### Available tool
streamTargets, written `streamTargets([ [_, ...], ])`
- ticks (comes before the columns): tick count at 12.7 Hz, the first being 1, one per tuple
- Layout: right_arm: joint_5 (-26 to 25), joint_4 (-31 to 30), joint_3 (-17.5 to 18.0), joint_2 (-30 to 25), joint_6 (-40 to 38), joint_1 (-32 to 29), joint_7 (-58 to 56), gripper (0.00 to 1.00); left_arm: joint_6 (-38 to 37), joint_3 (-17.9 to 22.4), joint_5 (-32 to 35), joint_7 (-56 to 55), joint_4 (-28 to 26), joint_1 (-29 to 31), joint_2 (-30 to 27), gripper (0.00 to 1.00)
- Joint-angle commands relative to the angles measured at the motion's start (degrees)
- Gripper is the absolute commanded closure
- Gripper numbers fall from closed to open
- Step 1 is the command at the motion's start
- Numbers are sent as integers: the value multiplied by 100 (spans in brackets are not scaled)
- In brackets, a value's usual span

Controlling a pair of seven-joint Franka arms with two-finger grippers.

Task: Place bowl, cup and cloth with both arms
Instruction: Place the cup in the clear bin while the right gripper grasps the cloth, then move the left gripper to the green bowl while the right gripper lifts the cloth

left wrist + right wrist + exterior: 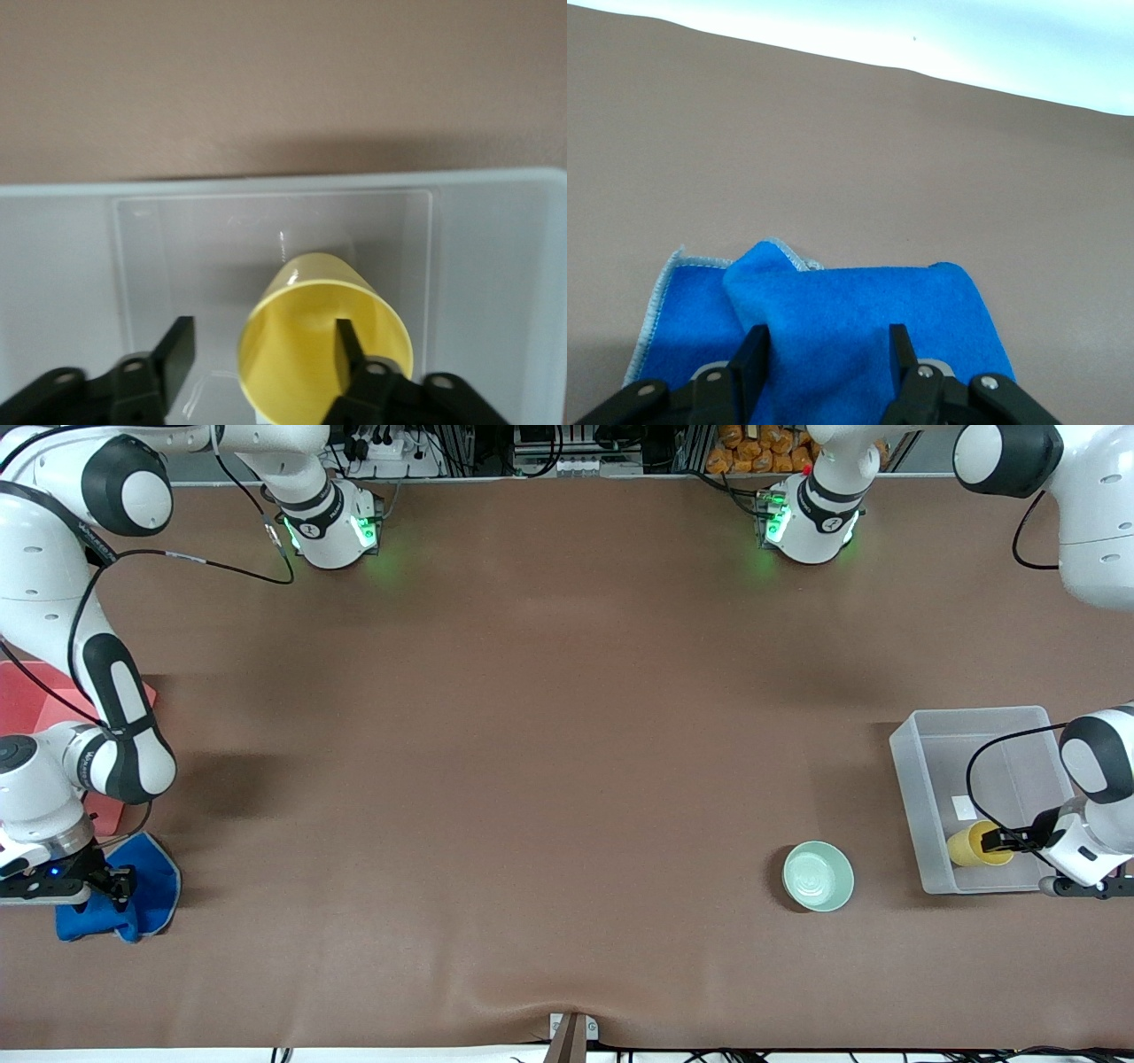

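- Clearly the 2 arms split the work, each at its own end of the brown table.
- At the left arm's end, the left gripper hangs inside the clear plastic bin, its 2 fingers spread apart: 1 sits outside the yellow cup and the other reaches inside its mouth, so the wall is straddled, not pinched. I judge the cup released; it lies tilted in the bin's corner nearest the front camera, likely because that bin is its drop place.
- The mint-green bowl stands upright on the bare table, near the bin but apart from it, toward the table's middle, untouched by either arm.
- At the right arm's end, the right gripper is down on the blue cloth, its jaws either side of a raised fold; whether they clamp it I cannot tell.
- The cloth lies crumpled on the table, just nearer the front camera than a red bin, perhaps its intended spot.
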Motion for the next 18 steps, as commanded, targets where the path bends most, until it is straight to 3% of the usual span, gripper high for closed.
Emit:
streamTargets([
  [1, 151, 123, 135, 108, 57, -82, -1, 56, -352, 42, 27, 195, 28, 25, -363, 13],
  [4, 187, 97, 135, 108, 57, -73, 7, 64, -915, 60, -25, 125, 150, -45, -547, 13],
  [6, 187, 88, 222, 108, 57, -99, -1, 80, -986, 51, -17, 38, 169, -246, -741, 7],
  [9, 187, 88, 232, 108, 57, -99, -1, 100, -1189, 86, -69, -918, 204, -660, -839, 7],
  [16, 187, 70, 232, 108, 48, -64, 25, 100, -645, 25, -254, -1693, 186, -1214, -329, 13],
  [18, 179, 79, 223, 91, 40, -29, 77, 100, -373, 7, -664, -1773, 169, -1319, -84, 15],
])
